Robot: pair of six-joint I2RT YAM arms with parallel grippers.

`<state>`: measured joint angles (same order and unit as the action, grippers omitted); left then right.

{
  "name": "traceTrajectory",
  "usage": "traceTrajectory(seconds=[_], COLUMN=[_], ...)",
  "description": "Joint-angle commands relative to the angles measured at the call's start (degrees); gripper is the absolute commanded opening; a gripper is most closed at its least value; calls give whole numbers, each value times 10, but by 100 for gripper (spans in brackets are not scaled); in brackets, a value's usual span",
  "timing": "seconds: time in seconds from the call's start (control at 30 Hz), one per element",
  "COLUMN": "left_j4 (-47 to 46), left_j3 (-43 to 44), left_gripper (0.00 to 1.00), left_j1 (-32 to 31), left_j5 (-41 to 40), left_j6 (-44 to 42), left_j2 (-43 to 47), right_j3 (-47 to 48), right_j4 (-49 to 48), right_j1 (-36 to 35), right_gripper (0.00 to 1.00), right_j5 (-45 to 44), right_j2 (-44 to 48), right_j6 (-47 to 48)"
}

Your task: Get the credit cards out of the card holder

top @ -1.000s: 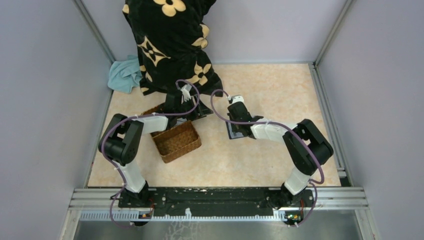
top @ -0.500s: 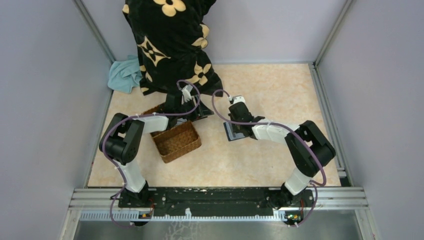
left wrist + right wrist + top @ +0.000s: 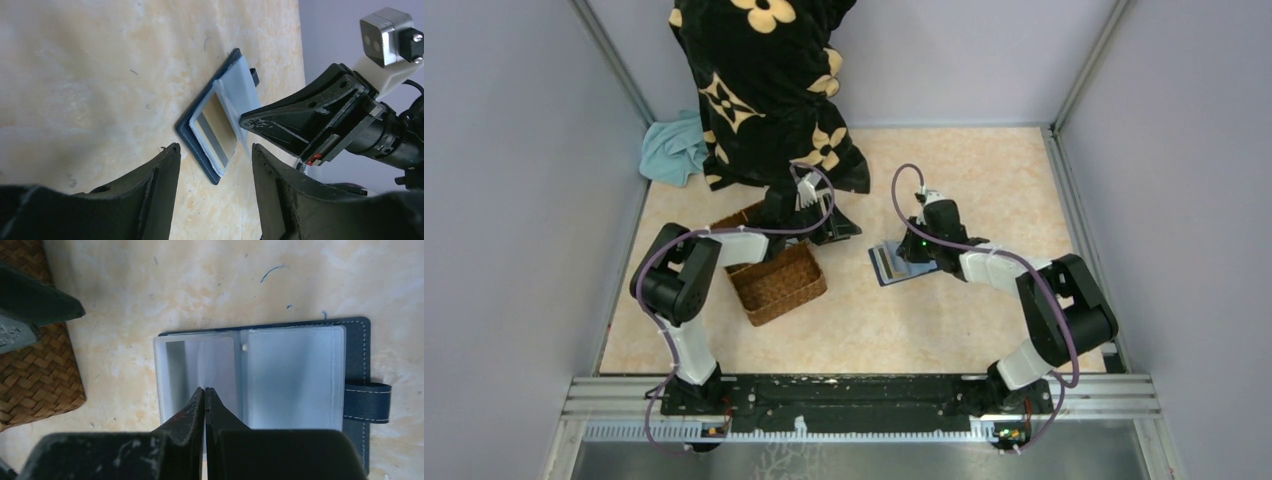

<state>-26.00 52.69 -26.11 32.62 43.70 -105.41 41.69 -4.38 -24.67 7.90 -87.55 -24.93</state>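
The navy card holder (image 3: 887,266) lies open on the table, its clear sleeves up. In the left wrist view a gold credit card (image 3: 216,126) with a grey stripe sits in one sleeve of the card holder (image 3: 199,141). The right wrist view shows that credit card (image 3: 176,374) in the left sleeve of the card holder (image 3: 357,355), whose clasp strap points right. My right gripper (image 3: 204,389) is shut, its tips over the left sleeve with a clear sleeve's edge pinched between them; it is also visible from above (image 3: 905,256). My left gripper (image 3: 214,146) stands open, just left of the holder (image 3: 848,229).
A brown wicker basket (image 3: 776,281) stands left of the holder, under my left arm. A black cloth with tan flowers (image 3: 764,90) hangs at the back, with a teal cloth (image 3: 674,150) beside it. Grey walls close in both sides.
My right gripper has shut, and its wrist has swung back and to the right, baring the holder's light inside. My left gripper has shifted slightly right.
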Motion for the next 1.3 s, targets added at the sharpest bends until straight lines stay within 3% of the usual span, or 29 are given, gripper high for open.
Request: traceTrajectory(seconds=[0.0,0.2,0.47,0.6,0.7,1.13,1.27], left_j4=[-17,52,56,33,8,40,38], left_j3=[28,83,92,95,102,177,181], left_gripper=[59,55,49,32,27,26,26], left_j1=[-23,-67,-73,-73,-75,-113,-118], left_j5=[30,22,42,82,104,102,103], left_j6=[-25,-84,-75,-54,-30,-35,-32], left_j2=[-16,-37,-65,-84,-102,-156,-164], right_j3=[-15,-34,-52,-59,-62,-69,-69], right_j4=[-75,-113,-129,-137,-140,-138,-127], right_j1=[19,46,67,73,76,84,86], right_gripper=[0,0,0,0,0,0,15], right_j5=[82,129,146,150,152,156,142], right_j2=[8,6,10,10,9,22,27], right_j6=[-39,-65,-73,-79,-81,-82,-80])
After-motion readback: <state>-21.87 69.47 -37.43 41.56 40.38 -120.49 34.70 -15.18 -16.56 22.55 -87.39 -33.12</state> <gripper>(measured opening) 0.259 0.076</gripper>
